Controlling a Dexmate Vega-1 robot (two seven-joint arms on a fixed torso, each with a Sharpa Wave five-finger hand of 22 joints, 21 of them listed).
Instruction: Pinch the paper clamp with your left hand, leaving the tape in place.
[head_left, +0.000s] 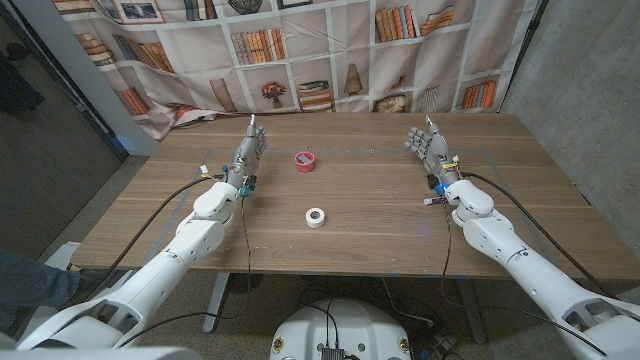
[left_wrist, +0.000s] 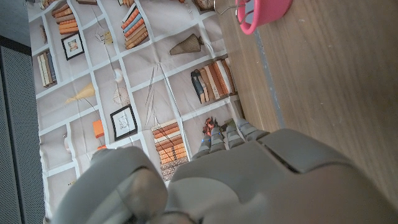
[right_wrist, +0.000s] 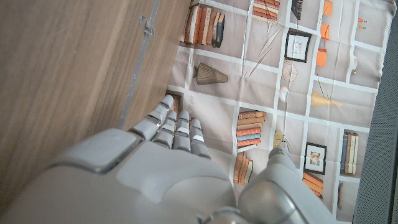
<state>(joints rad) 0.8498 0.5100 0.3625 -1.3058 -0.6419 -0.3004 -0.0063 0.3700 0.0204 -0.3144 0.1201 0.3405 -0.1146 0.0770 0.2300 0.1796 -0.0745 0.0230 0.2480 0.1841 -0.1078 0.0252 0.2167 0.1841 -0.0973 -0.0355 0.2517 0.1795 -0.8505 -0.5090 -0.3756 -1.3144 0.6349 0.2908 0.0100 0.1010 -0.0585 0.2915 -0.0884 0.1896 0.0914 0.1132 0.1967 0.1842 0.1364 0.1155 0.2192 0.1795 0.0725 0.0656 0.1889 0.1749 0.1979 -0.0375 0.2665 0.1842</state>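
Observation:
A pink-red paper clamp (head_left: 304, 159) with wire handles sits on the wooden table toward the far middle; in the left wrist view the clamp (left_wrist: 262, 14) shows beyond my fingers. A white roll of tape (head_left: 316, 217) lies nearer the front, about at the table's centre. My left hand (head_left: 248, 152) stands to the left of the clamp with its fingers straight and apart, holding nothing; a clear gap separates it from the clamp. My right hand (head_left: 431, 148) stands at the far right, fingers extended, empty. The left hand (left_wrist: 249, 180) and the right hand (right_wrist: 161, 168) show from behind in their wrist views.
A bookshelf-print curtain (head_left: 330, 50) hangs behind the table's far edge. Cables run along both forearms. A grey wall stands on the right. Bare wood lies between the two hands around the tape.

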